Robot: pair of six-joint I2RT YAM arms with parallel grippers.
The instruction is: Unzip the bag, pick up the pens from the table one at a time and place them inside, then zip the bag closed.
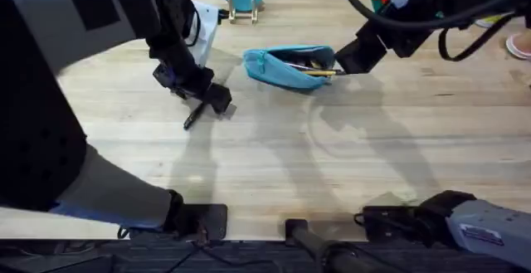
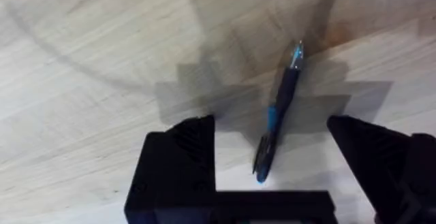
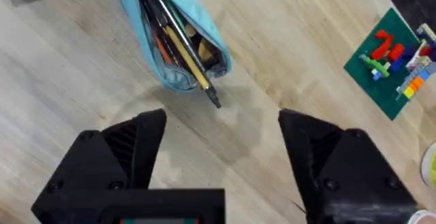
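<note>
One pale plank table (image 1: 332, 165). One teal bag (image 1: 286, 64), unzipped, at far centre. Two grippers, left (image 2: 269, 149) and right (image 3: 221, 142), both spread wide, holding nothing. Several pens: some in bag, yellow one (image 3: 182, 52) poking out; black pen (image 2: 276, 112) flat between left fingers.

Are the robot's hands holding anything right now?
No. The left gripper is open around the black pen lying on the table. The right gripper is open beside the bag.
</note>
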